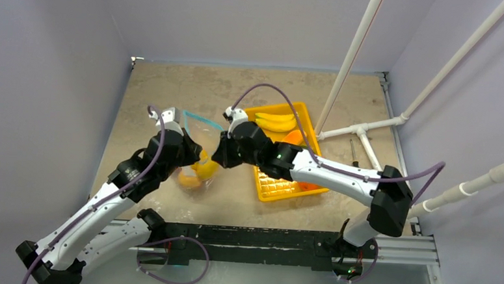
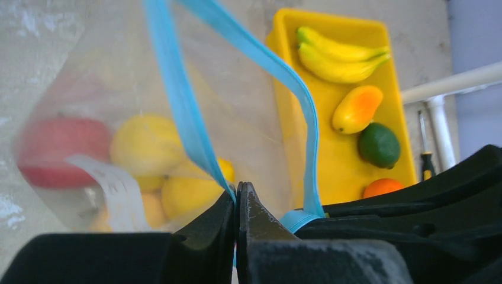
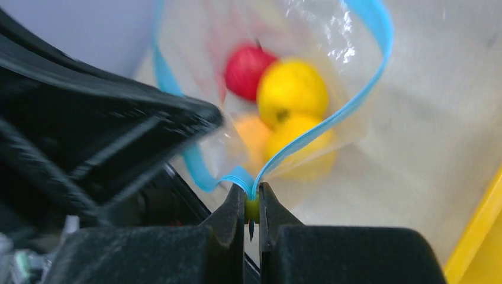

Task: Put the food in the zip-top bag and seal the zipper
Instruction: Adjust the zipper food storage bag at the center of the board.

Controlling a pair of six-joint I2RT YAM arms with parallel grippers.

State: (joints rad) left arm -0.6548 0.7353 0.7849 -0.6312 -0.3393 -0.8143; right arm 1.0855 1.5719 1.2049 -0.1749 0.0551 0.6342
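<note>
The clear zip-top bag [image 1: 195, 160] hangs between my two grippers with its mouth spread open. Its teal-blue zipper [image 2: 177, 100] [image 3: 331, 121] forms a loop. Inside lies food: a red fruit [image 3: 247, 68] and several yellow ones [image 2: 145, 142]. My left gripper [image 2: 238, 188] [image 1: 186, 136] is shut on the zipper at one side. My right gripper [image 3: 253, 189] [image 1: 218, 154] is shut on the zipper's other end, with a small yellow-green piece between its fingers. More food sits in the yellow tray [image 2: 284, 35]: bananas [image 2: 337, 56], an orange-yellow fruit [image 2: 355, 109], a green one [image 2: 379, 145] and an orange one [image 2: 385, 188].
The yellow tray [image 1: 276, 189] lies right of the bag, partly under my right arm. White pipes [image 1: 360, 131] cross the table's right side, with a screwdriver [image 1: 353, 150] beside them. Purple walls close in the table on three sides.
</note>
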